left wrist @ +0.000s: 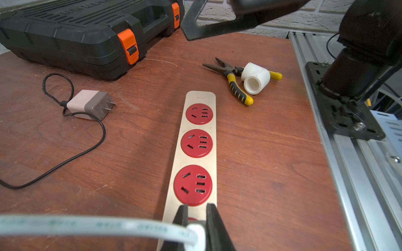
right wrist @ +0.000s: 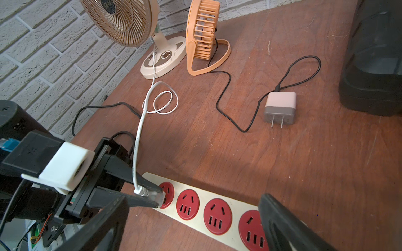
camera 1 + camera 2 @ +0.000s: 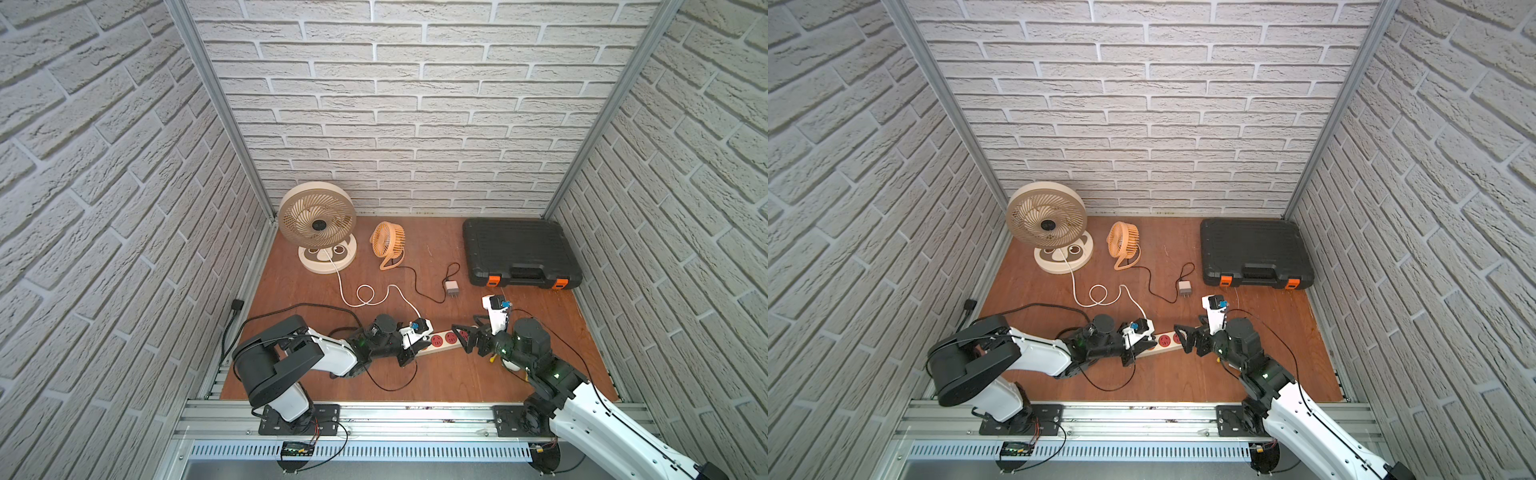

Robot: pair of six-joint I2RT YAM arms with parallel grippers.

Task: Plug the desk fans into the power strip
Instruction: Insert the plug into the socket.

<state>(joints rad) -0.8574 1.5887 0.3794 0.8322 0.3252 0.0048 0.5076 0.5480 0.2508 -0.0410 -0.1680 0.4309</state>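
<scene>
The left pincer (image 2: 159, 198) is clamped on the small stiff white cable plug (image 2: 148, 192), the right pincer (image 3: 462, 338) agape over the long cream red-socketed power strip (image 1: 196, 162), probably light enough to skid, so brace its end.

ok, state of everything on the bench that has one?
white fan plug: at an end socket, seating unclear
left gripper: shut on white fan plug
power strip: flat, other three sockets empty
right gripper: open, above power strip's far end
wall adapter: unplugged, prongs bare
tool case: closed, latches down
pliers: lying open
beige fan: upright
orange fan: upright
</scene>
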